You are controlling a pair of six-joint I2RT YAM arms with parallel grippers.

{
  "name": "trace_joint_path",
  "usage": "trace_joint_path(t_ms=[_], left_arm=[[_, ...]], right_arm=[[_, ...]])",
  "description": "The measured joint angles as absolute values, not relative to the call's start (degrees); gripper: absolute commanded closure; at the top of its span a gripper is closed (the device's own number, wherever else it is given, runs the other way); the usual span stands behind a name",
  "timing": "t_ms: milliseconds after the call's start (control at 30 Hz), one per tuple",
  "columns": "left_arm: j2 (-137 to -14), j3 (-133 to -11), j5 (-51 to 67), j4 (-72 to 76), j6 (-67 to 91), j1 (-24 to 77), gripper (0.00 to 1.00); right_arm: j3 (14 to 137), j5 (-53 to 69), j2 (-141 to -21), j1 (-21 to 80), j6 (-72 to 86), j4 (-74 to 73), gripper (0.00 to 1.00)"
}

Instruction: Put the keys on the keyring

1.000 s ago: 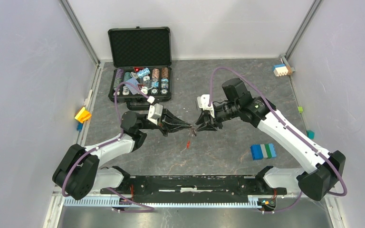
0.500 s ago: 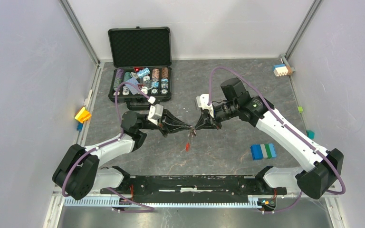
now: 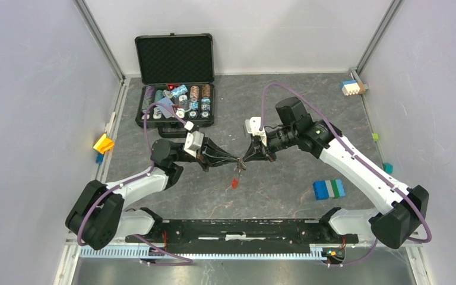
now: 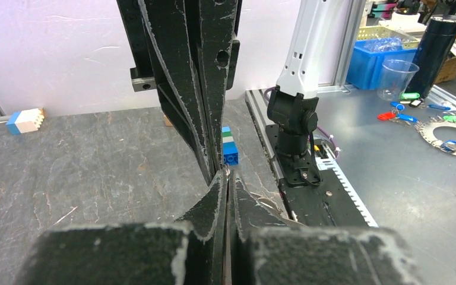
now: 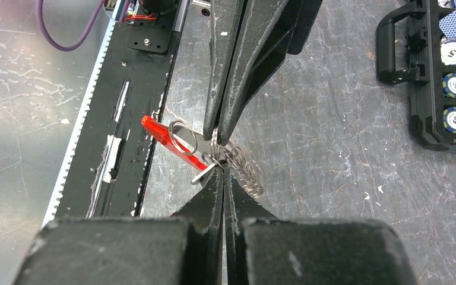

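Note:
My two grippers meet tip to tip above the middle of the table. The left gripper [image 3: 237,160] is shut on the keyring's silvery ring [image 5: 215,139]. The keyring's red tag [image 5: 165,135] hangs below, and also shows in the top view [image 3: 234,183]. Its coiled chain [image 5: 246,175] droops beside the tips. The right gripper [image 3: 245,159] is shut, and a short flat silver blade [image 5: 205,174] of the key sticks out at its tips [image 5: 222,170]. The key's black head is hidden between the fingers. In the left wrist view only a silver glint shows at the left gripper's tips [image 4: 226,174].
An open black case [image 3: 175,59] with poker chips stands at the back left. A blue, green and white block [image 3: 329,189] lies at the right front and shows in the left wrist view [image 4: 230,148]. A yellow block [image 3: 103,143] lies by the left wall, a white and blue block [image 3: 351,87] in the back right corner.
The right gripper has turned and shifted slightly toward the left gripper's tips. The red tag has swung a little lower. The left arm has barely moved.

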State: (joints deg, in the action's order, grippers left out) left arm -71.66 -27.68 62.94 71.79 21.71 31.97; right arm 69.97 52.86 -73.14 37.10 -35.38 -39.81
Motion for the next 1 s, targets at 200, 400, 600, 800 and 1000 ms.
trace_joint_path(t_ms=[200, 400, 600, 800, 1000], left_arm=[[-71.7, -27.7, 63.1, 72.9, 21.7, 32.2, 0.98], [-71.8, -27.7, 63.1, 74.0, 21.7, 32.6, 0.98], [-72.4, -27.7, 63.0, 74.4, 21.7, 32.9, 0.98], [-72.6, -27.7, 63.0, 75.0, 21.7, 33.1, 0.98], [-72.8, -27.7, 63.0, 75.4, 21.7, 33.3, 0.98]], right_arm=[[69.2, 53.1, -73.1, 37.1, -34.5, -38.6, 1.0], [68.8, 53.1, -73.2, 37.1, -33.8, -37.8, 1.0], [68.5, 53.1, -73.2, 37.4, -33.2, -37.3, 1.0], [68.3, 52.9, -73.2, 37.9, -33.3, -37.2, 1.0], [67.5, 52.5, -73.2, 38.4, -35.6, -37.8, 1.0]])
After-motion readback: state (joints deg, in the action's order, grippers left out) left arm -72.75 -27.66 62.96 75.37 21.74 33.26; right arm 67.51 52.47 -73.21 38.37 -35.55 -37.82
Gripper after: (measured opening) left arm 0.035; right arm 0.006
